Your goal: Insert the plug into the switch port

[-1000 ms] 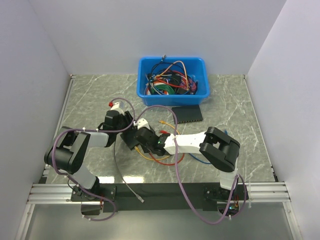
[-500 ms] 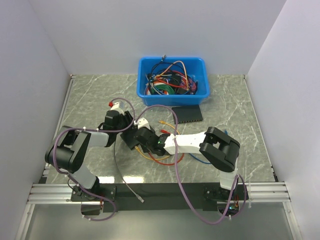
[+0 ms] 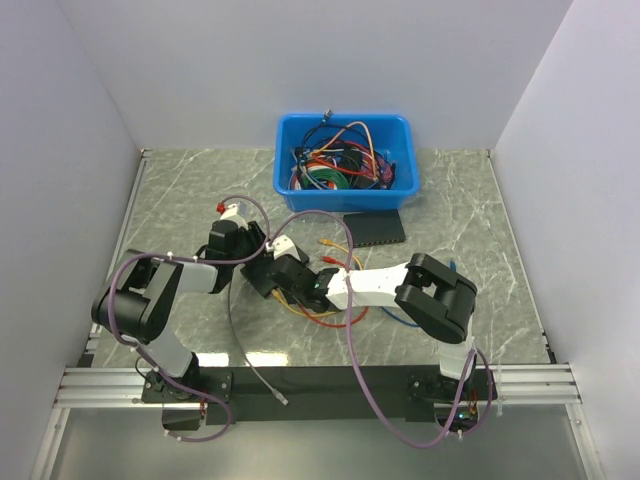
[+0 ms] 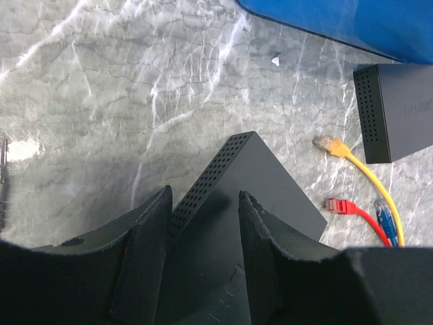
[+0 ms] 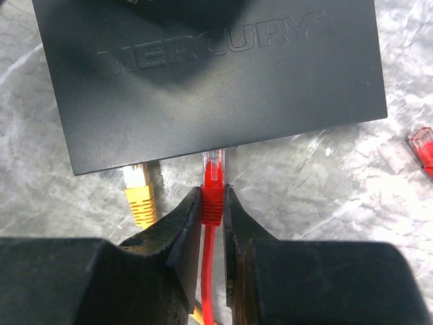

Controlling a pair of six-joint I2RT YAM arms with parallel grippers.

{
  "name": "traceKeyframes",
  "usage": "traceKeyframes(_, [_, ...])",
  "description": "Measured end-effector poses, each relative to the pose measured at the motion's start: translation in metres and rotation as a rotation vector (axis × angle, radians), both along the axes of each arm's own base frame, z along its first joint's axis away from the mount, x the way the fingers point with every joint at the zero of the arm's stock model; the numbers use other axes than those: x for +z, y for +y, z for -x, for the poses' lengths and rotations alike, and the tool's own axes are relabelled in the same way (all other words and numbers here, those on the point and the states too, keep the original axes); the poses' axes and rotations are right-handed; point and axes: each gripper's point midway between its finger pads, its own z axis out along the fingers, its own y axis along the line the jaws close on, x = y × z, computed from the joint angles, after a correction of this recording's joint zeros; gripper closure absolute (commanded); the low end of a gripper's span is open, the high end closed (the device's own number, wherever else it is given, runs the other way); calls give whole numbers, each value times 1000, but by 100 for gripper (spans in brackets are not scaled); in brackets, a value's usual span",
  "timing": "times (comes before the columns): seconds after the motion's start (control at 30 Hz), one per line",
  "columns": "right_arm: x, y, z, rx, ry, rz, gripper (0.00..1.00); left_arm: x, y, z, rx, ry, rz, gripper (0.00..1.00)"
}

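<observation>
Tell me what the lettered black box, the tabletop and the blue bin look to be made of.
Black box: likely matt plastic, maybe painted metal; dull sheen, lettering moulded in its face.
Tabletop: grey-green marble look with white veins, glossy glare; stone or printed laminate, unclear.
Blue bin: glossy moulded plastic, rounded rim.

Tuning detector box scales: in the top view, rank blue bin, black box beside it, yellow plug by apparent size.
1. Blue bin, clearly largest.
2. Black box beside it, much smaller.
3. Yellow plug, tiny, smallest.
</observation>
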Motion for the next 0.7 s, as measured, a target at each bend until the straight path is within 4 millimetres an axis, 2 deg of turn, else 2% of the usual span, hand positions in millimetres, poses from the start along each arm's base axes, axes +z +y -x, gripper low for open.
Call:
traceKeyframes(0.23, [1,-1,-4,38,-47,26,100,0,1,-3,-2,-7,-6,53])
traceKeyframes(0.7, [3,7,2,153,-163,124,100,-3,-6,-3,-36,-8,-16,53])
